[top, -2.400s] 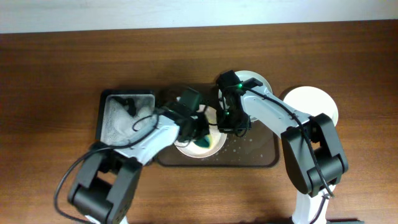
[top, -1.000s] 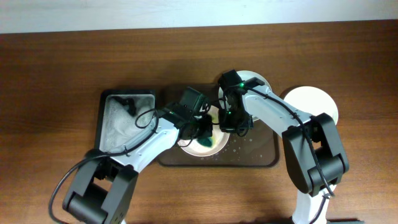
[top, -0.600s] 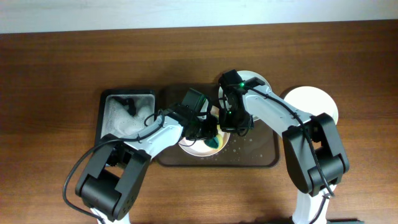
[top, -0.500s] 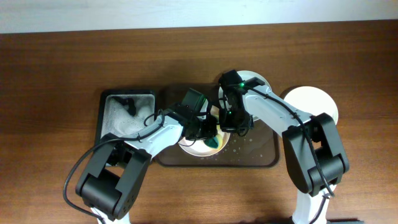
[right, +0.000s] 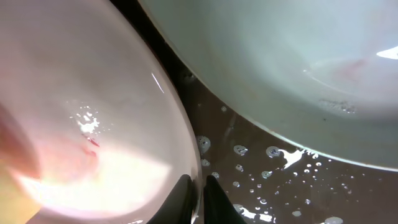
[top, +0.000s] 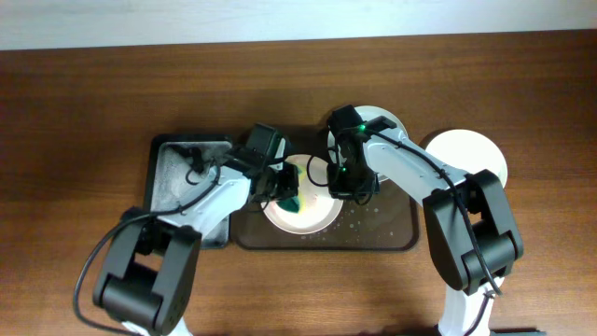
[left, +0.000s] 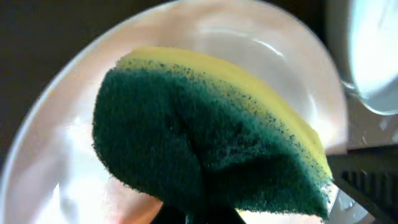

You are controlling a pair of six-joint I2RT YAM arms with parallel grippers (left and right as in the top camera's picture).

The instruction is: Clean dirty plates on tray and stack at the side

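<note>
Three white plates showed from overhead. The middle plate point(top: 312, 213) sat in the dark brown tray point(top: 382, 235), glossy and wet, with a small red smear point(right: 92, 142) on its inner face. My left gripper point(top: 280, 189) was clamped on a green-and-yellow sponge point(left: 205, 143), held over that plate just left of its middle. My right gripper point(right: 198, 186) pinched the same plate's right rim, one finger on either side of it. The second plate point(top: 381, 121) lay at the tray's far right corner, with a faint pink mark inside it. Water droplets point(right: 249, 154) beaded the tray between these two plates. The third plate point(top: 471, 159), plain white, rested on the table point(top: 93, 93) just beside the tray's right end.
</note>
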